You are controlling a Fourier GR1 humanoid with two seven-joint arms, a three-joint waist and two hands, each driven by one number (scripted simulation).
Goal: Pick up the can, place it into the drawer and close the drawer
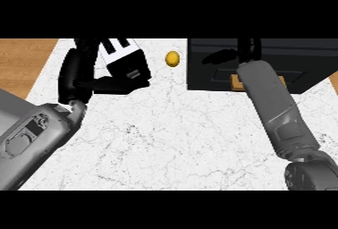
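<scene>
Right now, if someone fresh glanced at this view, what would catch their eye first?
Probably the big black drawer unit at the upper right of the white marble counter, with the right grey forearm stretched up over it; the right hand shows dark against its top. Next, the small yellow oval object lying alone on the marble near the top centre. At upper left, the left hand hangs over the counter.

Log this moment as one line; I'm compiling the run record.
left hand: resting open, upper left | right hand: at black drawer unit, fingers unclear | can: at left hand | yellow object: on counter
</scene>
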